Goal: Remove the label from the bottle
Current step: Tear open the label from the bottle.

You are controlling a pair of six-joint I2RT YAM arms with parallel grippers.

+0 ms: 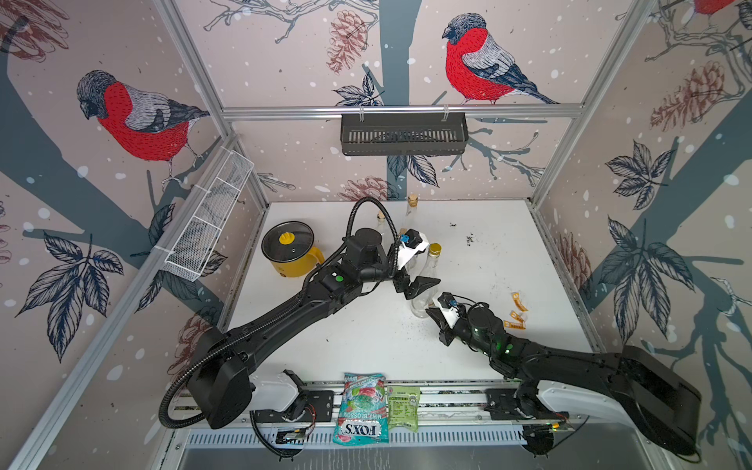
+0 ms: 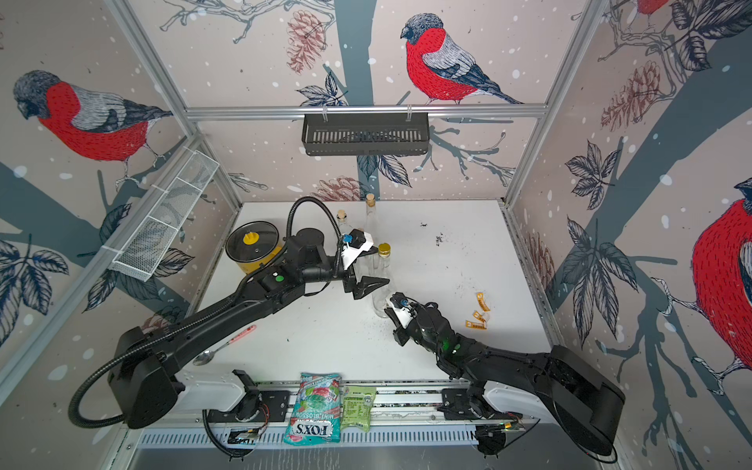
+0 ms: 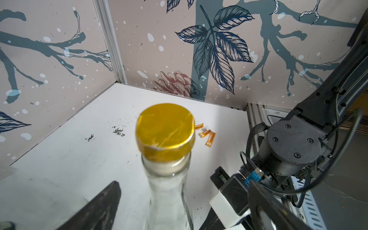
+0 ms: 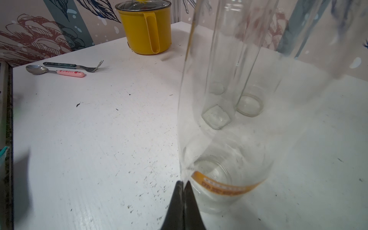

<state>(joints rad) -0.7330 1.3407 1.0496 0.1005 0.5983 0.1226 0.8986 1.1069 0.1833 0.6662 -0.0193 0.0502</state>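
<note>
The white bench (image 1: 366,337) carries a yellow lidded pot (image 1: 291,254) near its far left corner. The clear bottle (image 1: 420,307) with a gold cap (image 3: 165,131) stands upright near the middle of the bench. Three more glass bottles (image 4: 217,115) stand just behind it.

The left gripper (image 1: 424,288) is open, one finger on each side of the bottle's neck below the cap, neither touching the glass. The right gripper (image 4: 184,185) is closed. Its tips press together low against the bottle, at one end of the orange label (image 4: 225,186) that bands the base. Whether they pinch the label I cannot tell.

A spoon (image 4: 53,71) and fork (image 4: 75,66) lie side by side at the left. Small orange scraps (image 1: 517,313) lie to the bottle's right.
</note>
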